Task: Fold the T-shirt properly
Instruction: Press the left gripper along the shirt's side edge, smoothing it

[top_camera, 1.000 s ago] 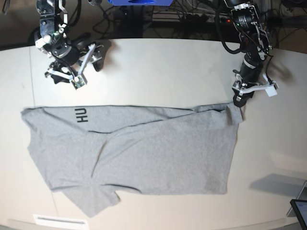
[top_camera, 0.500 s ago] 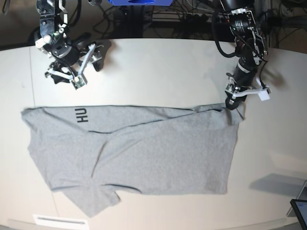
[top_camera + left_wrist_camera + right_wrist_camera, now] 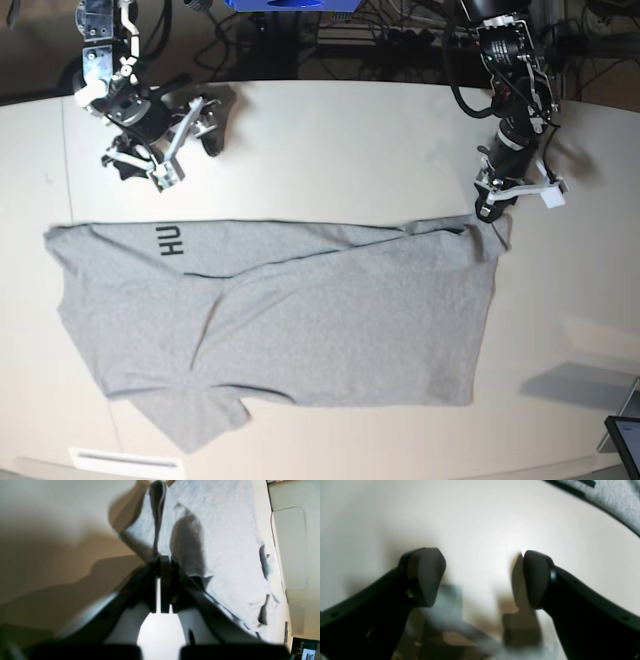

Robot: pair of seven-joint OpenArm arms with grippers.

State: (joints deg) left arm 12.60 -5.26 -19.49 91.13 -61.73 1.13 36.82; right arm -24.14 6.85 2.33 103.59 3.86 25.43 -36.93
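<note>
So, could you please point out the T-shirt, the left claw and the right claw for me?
T-shirt (image 3: 330,320): base view, middle of the grey fabric.
left claw (image 3: 162,566): left wrist view, tips shut on the T-shirt's edge.
right claw (image 3: 482,577): right wrist view, gap between open fingertips.

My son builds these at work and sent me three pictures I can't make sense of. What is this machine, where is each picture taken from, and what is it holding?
It is a robot with two arms at a table, set to fold a grey T-shirt. One picture looks down on the whole table from above. The other two come from small cameras on the wrists, looking out between each claw's fingers. The T-shirt lies spread flat, with black letters at one edge. The left gripper, on the right of the overhead picture, has pinched shut on a corner of the T-shirt; its wrist picture shows the cloth between the closed fingers. The right gripper is open over bare table, holding nothing.
</note>
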